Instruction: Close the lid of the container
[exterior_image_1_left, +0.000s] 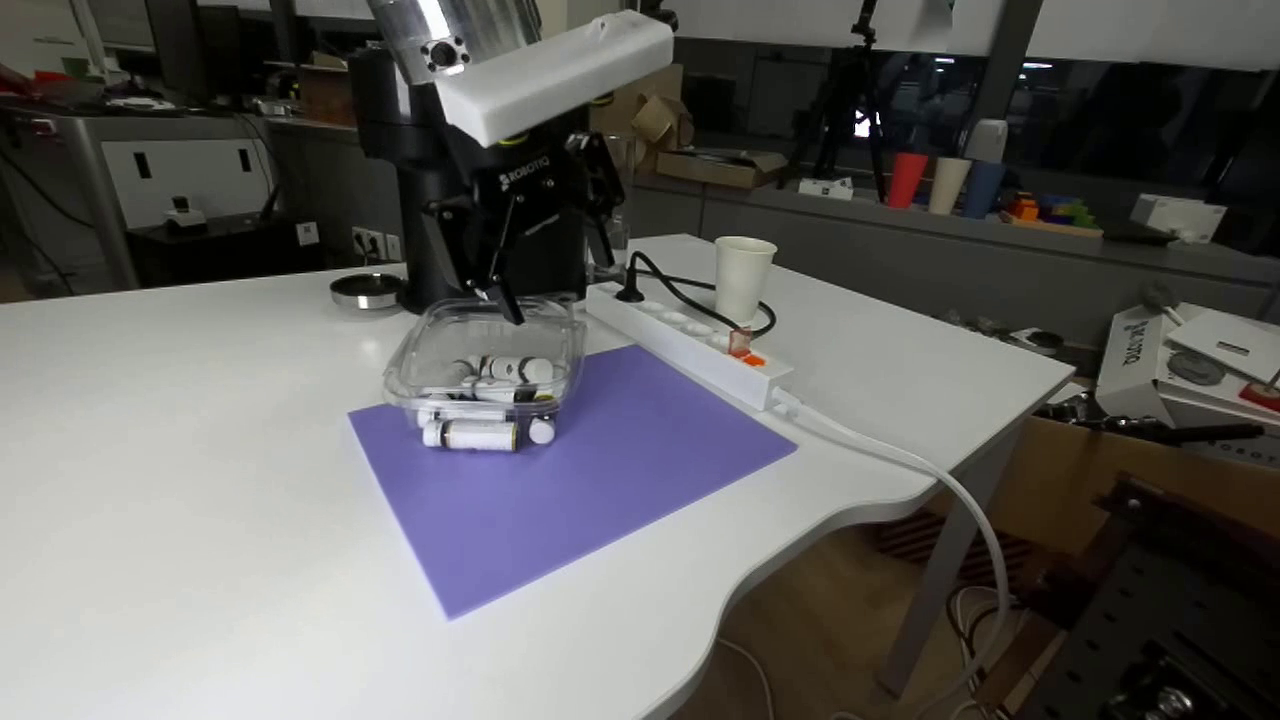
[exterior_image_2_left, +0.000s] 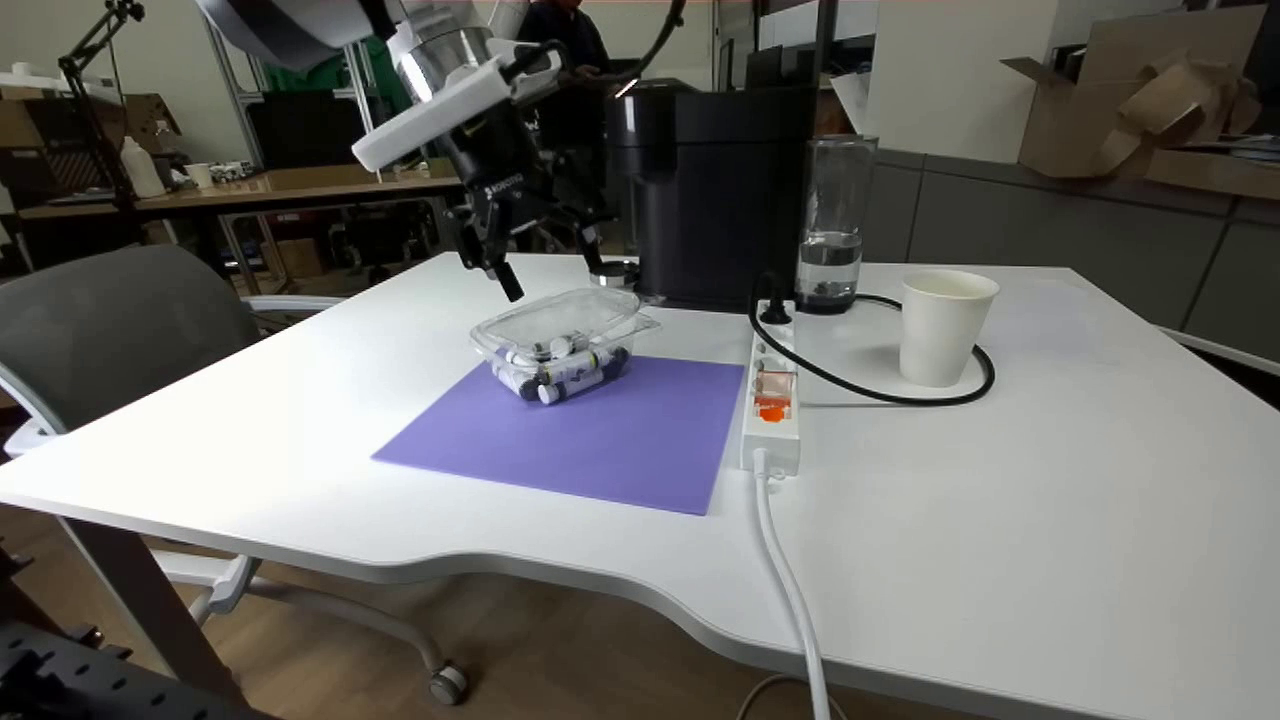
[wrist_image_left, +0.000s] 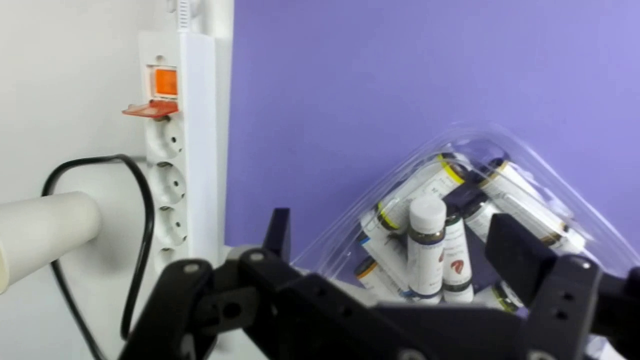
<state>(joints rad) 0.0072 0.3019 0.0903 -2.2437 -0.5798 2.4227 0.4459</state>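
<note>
The container (exterior_image_1_left: 500, 407) is a low clear tub at the back of a purple mat, with several white-labelled bottles inside. In both exterior views it also shows below the gripper (exterior_image_2_left: 600, 372). The clear lid (exterior_image_2_left: 560, 308) is over or tilted up behind the tub's top; its exact angle is hard to tell through the plastic. My gripper (exterior_image_1_left: 555, 278) is open and empty above the far side of the tub, one fingertip close to the lid; contact cannot be told. In the wrist view the open fingers (wrist_image_left: 392, 230) flank the bottles, and the tub's clear rim (wrist_image_left: 480, 131) shows.
The purple mat (exterior_image_1_left: 590, 500) lies under the tub. A white power strip (exterior_image_1_left: 690, 345) with a black cable stands beside it, and a white cup (exterior_image_1_left: 743, 280) beyond. A tall black machine (exterior_image_2_left: 720, 190), a glass vessel (exterior_image_2_left: 832, 230) and a round metal dish (exterior_image_1_left: 367, 290) stand behind.
</note>
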